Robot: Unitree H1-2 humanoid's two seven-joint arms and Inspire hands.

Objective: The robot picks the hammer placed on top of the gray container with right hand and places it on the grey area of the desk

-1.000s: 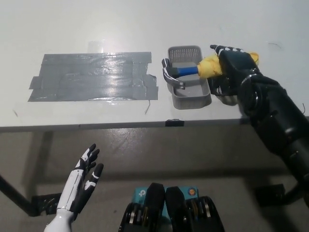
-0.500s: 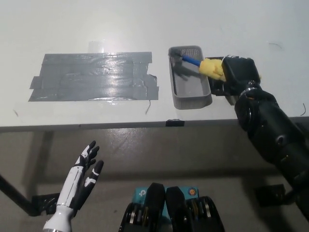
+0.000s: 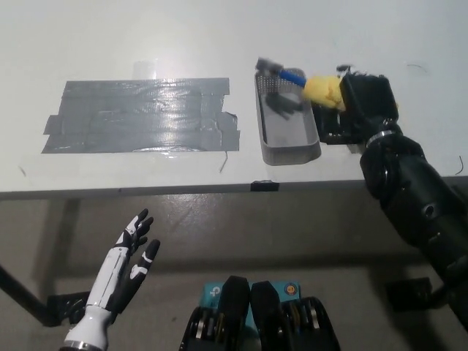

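Right robot hand (image 3: 360, 99) is grasping hammer (image 3: 311, 85) by its handle end, over container (image 3: 288, 139); head-heavy, risking rotating or slipping.

right hand (image 3: 362, 102) grips hammer (image 3: 303, 82) | above gray container (image 3: 289, 150) (apparently lifted)

White desk (image 3: 110, 44) w/ overhead light glaring on it; grey-brown floor (image 3: 292, 241) lying in shadow below.
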